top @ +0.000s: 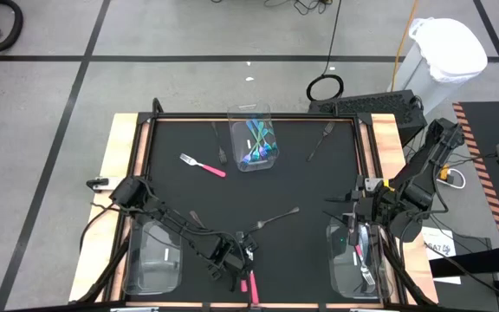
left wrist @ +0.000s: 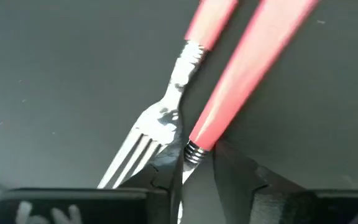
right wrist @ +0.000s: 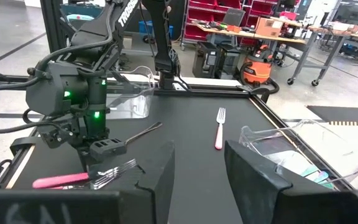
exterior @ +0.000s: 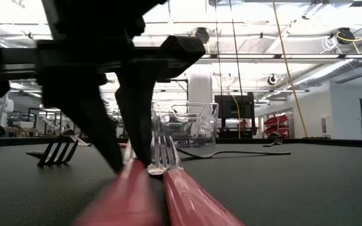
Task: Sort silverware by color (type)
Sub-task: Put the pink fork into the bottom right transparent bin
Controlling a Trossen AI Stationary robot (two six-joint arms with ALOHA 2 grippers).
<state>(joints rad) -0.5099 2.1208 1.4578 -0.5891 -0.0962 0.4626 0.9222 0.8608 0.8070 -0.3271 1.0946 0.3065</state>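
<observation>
Two pink-handled utensils lie side by side near the table's near edge. One is a fork with a silver head. My left gripper stands over the other and is shut on it; its head is hidden between the fingers. My right gripper hangs open, holding nothing, above the clear bin at the near right. Another pink fork lies flat at the far left. Dark forks lie flat on the mat. My left gripper pinches the pink-handled utensil at its neck, where the handle ends, between its two fingers. The fingers come steeply down from above and lie across the utensil. The utensil lies flat on the table beside the pink fork.
A clear bin at the far middle holds teal-handled utensils. An empty-looking clear bin stands at the near left. The right bin holds a pink utensil. A dark fork lies to the left of my left gripper.
</observation>
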